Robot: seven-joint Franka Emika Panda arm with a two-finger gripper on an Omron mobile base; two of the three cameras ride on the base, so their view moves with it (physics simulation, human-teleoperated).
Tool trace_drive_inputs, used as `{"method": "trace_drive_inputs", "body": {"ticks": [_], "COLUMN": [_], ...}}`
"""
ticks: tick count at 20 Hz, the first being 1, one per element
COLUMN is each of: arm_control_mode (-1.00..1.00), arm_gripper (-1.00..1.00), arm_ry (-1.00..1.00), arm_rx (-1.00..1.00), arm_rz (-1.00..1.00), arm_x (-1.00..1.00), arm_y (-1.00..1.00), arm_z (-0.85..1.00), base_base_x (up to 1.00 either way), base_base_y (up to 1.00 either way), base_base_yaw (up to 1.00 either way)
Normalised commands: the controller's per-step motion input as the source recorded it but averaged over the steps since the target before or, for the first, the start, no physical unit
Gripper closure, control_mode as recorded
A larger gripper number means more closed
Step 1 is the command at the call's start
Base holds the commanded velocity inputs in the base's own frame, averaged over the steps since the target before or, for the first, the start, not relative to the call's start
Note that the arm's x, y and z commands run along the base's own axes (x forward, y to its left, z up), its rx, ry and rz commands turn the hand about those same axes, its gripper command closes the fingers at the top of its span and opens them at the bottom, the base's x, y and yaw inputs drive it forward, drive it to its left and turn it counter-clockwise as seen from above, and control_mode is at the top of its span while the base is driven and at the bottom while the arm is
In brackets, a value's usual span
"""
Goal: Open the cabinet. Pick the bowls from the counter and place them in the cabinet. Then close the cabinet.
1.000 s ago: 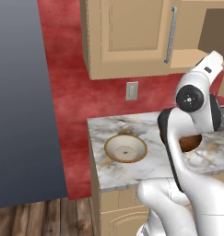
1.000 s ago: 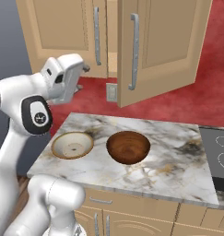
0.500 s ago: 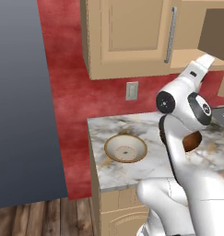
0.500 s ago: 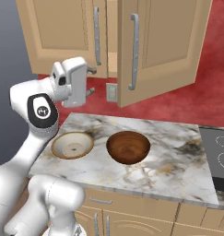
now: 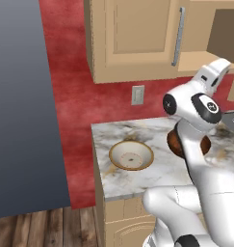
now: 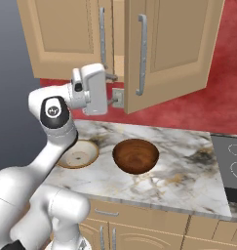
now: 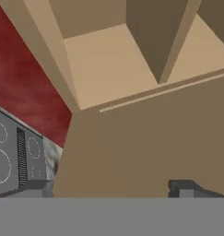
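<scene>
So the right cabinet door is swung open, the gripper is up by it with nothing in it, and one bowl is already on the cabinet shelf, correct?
Not quite. Neither bowl is in the cabinet yet: the right base view shows the cream bowl and the brown bowl both on the counter. The rest holds: the right door is swung open and the gripper is up beside it, open and empty.

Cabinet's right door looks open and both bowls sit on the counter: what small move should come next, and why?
Probably move the empty, open end effector toward the inner face of the right door, to push it wider open. The cabinet door is swung out, and both the brown bowl and the cream bowl remain on the counter.
</scene>
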Motion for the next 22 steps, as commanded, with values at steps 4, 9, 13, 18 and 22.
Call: {"method": "trace_drive_inputs", "body": {"ticks": [4, 9, 13, 18, 22], "arm_control_mode": [-1.00, -1.00, -1.00, -1.00, -1.00], "arm_gripper": [-1.00, -1.00, -1.00, -1.00, -1.00], "arm_ry": [0.00, 0.03, 0.10, 0.11, 0.08], "arm_rx": [0.01, 0.00, 0.00, 0.00, 0.00], "arm_rz": [-0.19, -0.20, -0.23, -0.23, -0.22], "arm_x": [0.00, 0.00, 0.00, 0.00, 0.00], "arm_y": [-0.23, -0.20, -0.20, -0.26, -0.41], "arm_z": [0.00, 0.00, 0.00, 0.00, 0.00], "base_base_x": [0.00, 0.00, 0.00, 0.00, 0.00], "base_base_y": [0.00, 0.00, 0.00, 0.00, 0.00], "base_base_yaw": [0.00, 0.00, 0.00, 0.00, 0.00]}}
